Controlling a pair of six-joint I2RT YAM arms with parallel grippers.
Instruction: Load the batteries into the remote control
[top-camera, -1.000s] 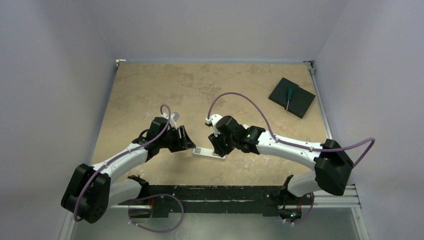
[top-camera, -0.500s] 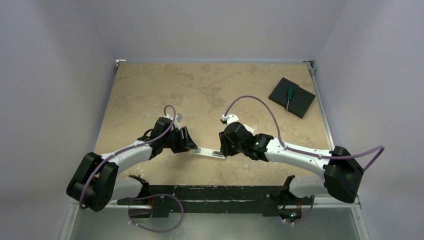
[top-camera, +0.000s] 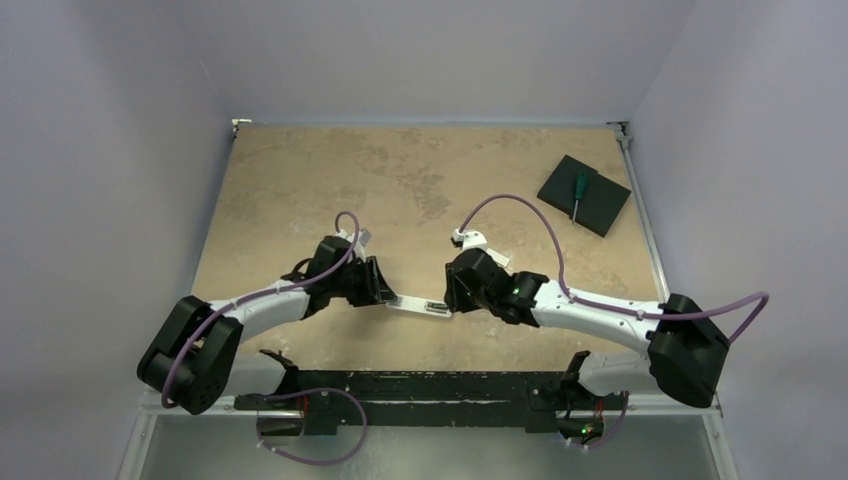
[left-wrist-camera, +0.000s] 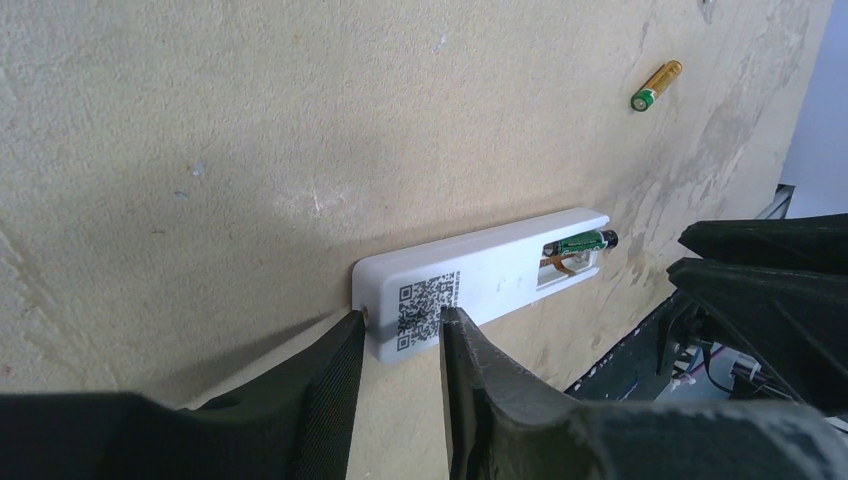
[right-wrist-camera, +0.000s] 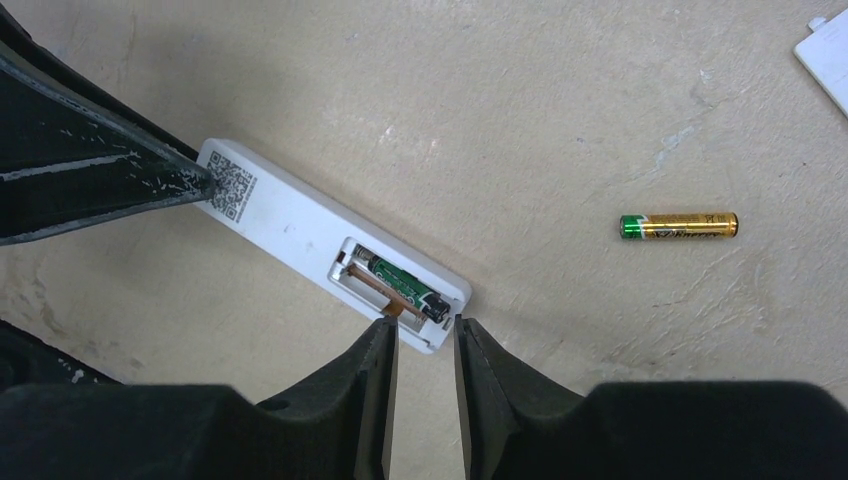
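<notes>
1. Just moved: right gripper (right-wrist-camera: 425, 335), slightly, at the right end of the remote control (right-wrist-camera: 290, 225).
2. Closing in from both sides now, with left gripper (left-wrist-camera: 398, 325) at the left end by the QR code (left-wrist-camera: 428, 300). Both pairs of jaws down to a slim gap around the casing. Clamped or only touching? Cannot tell.
3. Lying back-up on the near part of the table (top-camera: 300, 180), with the dark battery (right-wrist-camera: 405, 285) in its slot but one end still sticking up.
4. Loose toward the far right, well apart: gold battery (right-wrist-camera: 680, 225). Looks like bracing before the second cell.
</notes>
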